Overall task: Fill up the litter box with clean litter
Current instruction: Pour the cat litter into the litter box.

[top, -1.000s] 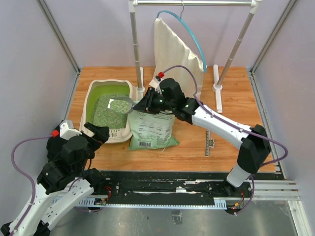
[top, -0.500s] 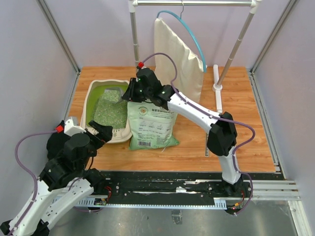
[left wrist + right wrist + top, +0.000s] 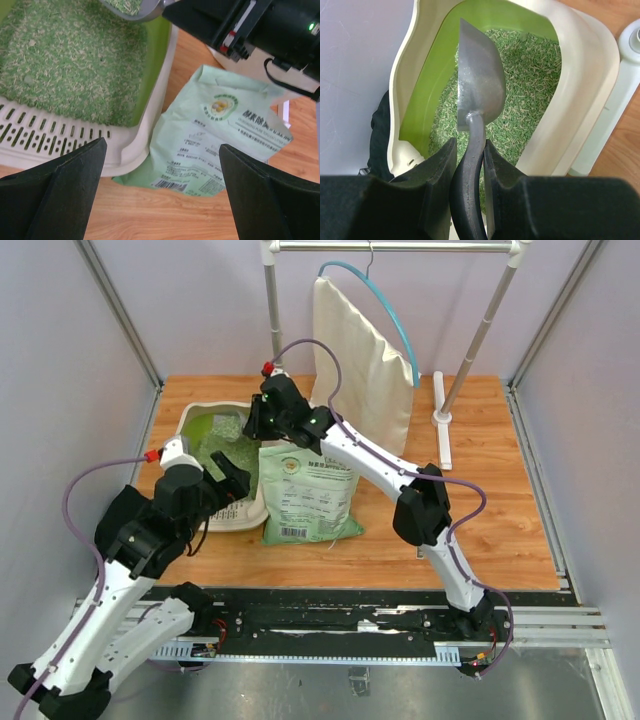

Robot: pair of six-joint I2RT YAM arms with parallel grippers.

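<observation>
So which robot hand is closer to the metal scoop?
Right. The right gripper is shut on the handle of the scoop, holding it over the litter box. The left gripper hangs open by the box's near end, short of the scoop.

Pale lilac-grey walls (image 3: 60, 360) enclose a brown wood-grain tabletop (image 3: 500, 440). At its far side stands a white tubular clothes rack (image 3: 272, 320), with a cream cloth (image 3: 350, 350) hanging on a blue hanger (image 3: 396, 318).
</observation>
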